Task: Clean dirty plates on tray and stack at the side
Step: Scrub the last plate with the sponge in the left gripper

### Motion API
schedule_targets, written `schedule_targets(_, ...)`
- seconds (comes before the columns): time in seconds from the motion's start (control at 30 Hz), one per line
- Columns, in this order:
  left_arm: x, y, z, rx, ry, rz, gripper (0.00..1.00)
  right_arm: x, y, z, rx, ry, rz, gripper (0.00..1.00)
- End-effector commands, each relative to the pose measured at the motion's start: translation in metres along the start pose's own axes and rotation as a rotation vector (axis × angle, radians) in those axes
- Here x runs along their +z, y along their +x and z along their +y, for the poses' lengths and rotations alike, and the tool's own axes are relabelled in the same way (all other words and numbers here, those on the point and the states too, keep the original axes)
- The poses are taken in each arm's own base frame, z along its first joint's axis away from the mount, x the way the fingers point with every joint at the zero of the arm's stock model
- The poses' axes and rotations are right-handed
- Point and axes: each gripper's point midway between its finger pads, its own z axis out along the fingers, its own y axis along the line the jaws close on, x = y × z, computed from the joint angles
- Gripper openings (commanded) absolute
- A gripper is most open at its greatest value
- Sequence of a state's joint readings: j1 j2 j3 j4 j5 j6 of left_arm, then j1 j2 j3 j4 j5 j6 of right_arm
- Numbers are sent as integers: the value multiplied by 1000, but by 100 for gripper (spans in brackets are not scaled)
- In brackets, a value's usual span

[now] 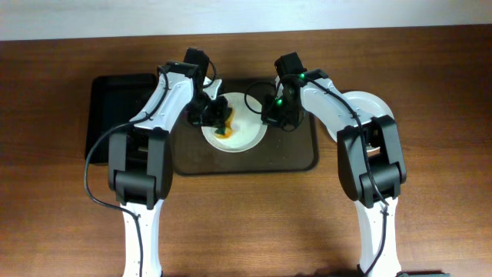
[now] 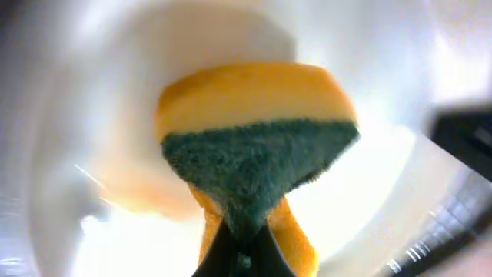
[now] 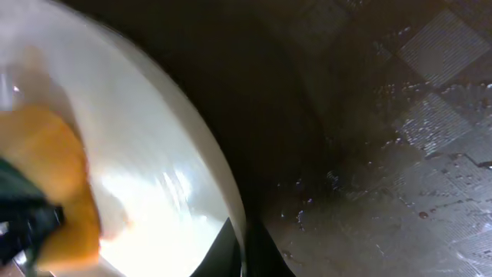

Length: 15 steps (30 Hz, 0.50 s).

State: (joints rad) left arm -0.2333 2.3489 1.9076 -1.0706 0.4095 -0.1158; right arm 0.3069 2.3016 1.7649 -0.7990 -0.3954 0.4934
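Observation:
A white plate (image 1: 244,135) with orange-yellow smears lies on the dark brown tray (image 1: 292,158). My left gripper (image 1: 217,117) is shut on a yellow and green sponge (image 2: 254,138), pressed onto the plate (image 2: 92,115). My right gripper (image 1: 274,111) is shut on the plate's right rim (image 3: 223,192), one finger on each side. Another plate (image 1: 369,104) sits on the table to the right of the tray, partly behind my right arm.
A smaller black tray (image 1: 115,108) lies left of the brown tray. The brown tray's floor (image 3: 400,154) is wet and textured.

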Motion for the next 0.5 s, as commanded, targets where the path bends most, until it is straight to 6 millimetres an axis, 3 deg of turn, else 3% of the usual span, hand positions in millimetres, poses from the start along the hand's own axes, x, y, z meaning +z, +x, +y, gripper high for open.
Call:
schedule_targets(0.0, 9, 1, -27, 78, 191, 14, 1, 7, 4, -3, 14, 3, 17, 4)
schedule_targets(0.13, 3, -37, 17, 8, 11, -137, 1, 7, 4, -3, 14, 3, 17, 4)
schedule_targets(0.2, -6, -51, 25, 13, -42, -188, 1, 7, 4, -3, 14, 3, 17, 4)
schedule_targets(0.37, -6, -27, 26, -17, -75, -91, 1, 7, 4, -3, 14, 3, 17, 4)
schedule_targets(0.47, -6, -31, 33, -13, -121, -106, 1, 7, 4, -3, 14, 3, 17, 4)
